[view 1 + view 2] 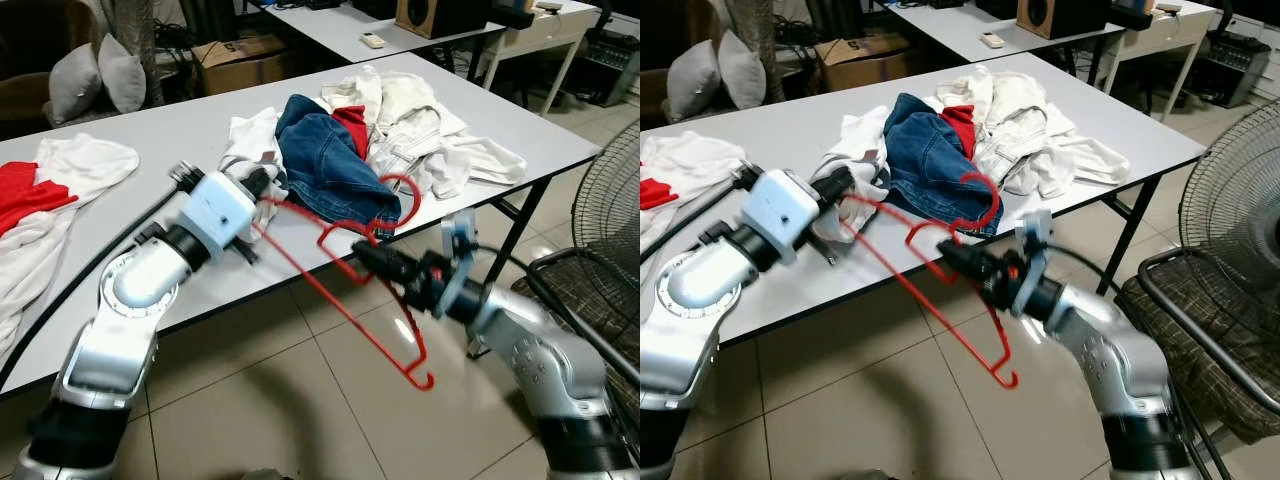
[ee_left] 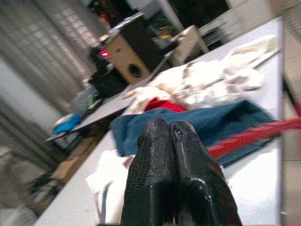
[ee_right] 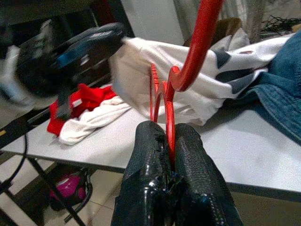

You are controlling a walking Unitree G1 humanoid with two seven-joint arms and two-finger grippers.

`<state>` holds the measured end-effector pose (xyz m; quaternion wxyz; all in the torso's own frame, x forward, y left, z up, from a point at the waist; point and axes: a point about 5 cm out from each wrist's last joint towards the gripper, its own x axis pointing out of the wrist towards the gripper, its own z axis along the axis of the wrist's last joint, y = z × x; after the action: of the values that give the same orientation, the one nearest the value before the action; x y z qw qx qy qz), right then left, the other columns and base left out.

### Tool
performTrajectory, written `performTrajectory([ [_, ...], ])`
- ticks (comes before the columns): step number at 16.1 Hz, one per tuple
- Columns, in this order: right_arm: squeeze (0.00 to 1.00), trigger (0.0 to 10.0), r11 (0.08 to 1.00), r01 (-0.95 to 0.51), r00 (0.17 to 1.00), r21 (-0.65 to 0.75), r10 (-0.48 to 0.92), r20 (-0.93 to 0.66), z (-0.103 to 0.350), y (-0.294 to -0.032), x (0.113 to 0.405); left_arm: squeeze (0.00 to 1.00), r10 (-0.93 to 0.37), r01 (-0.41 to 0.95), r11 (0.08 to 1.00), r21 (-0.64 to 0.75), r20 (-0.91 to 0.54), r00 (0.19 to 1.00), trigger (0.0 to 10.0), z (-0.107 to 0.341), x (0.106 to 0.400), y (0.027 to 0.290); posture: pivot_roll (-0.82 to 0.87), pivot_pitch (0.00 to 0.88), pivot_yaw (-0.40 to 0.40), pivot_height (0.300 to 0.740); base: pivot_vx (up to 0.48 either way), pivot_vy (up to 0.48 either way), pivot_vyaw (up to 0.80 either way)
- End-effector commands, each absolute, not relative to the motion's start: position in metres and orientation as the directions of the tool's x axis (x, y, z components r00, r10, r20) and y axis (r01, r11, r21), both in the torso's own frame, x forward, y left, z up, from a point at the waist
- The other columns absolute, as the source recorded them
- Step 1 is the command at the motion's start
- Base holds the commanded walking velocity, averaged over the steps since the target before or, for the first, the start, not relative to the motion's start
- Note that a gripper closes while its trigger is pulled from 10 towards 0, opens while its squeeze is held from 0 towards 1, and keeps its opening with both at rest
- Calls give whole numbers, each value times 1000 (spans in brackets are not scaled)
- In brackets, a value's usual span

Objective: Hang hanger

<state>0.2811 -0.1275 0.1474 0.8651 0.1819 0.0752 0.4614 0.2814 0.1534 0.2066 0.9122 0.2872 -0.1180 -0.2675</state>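
Observation:
A red wire hanger (image 1: 300, 272) hangs slanted in front of the white table's (image 1: 150, 140) near edge, with its hook (image 1: 405, 182) up against the blue jeans (image 1: 320, 160). My right gripper (image 1: 362, 258) is shut on the hanger's wire just below the hook; the right wrist view shows the red wire (image 3: 169, 117) pinched between the fingers (image 3: 146, 155). My left gripper (image 1: 268, 182) sits at the hanger's upper left end by the table edge. Its fingers (image 2: 150, 155) are pressed together with a white garment's edge between them, and the red bar (image 2: 254, 136) passes behind them.
White clothes (image 1: 420, 130) and a red-and-white garment (image 1: 40, 190) lie on the table. A standing fan (image 1: 610, 200) and a dark-framed seat (image 1: 575, 290) crowd the right side. Behind are a cardboard box (image 1: 240, 60), pillows (image 1: 95, 75) and a second table (image 1: 350, 25). Tiled floor lies below.

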Motion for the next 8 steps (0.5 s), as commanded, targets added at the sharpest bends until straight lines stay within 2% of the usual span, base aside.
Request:
performTrajectory([
  [1, 0, 10000, 532, -754, 587, 384, 809, 31, 147, -130, 286, 0, -594, 454, 670, 588, 58, 802, 0, 210, 276, 150, -67, 0, 59, 740, 0, 0, 0],
  [4, 0, 10000, 574, -697, 641, 430, 768, 13, 137, -124, 305, 0, -637, 527, 631, 570, -7, 771, 0, 206, 264, 152, -51, 0, 50, 740, 0, 0, 0],
  [6, 0, 10000, 677, -591, 738, 439, 673, -44, 132, -134, 320, 0, -555, 449, 659, 603, -12, 832, 0, 209, 270, 169, -48, 0, 44, 740, 0, 0, 0],
  [8, 0, 10000, 693, -563, 763, 449, 645, -39, 133, -143, 326, 0, -527, 422, 662, 619, -16, 850, 0, 215, 271, 181, -54, 0, 45, 740, 0, 0, 0],
])
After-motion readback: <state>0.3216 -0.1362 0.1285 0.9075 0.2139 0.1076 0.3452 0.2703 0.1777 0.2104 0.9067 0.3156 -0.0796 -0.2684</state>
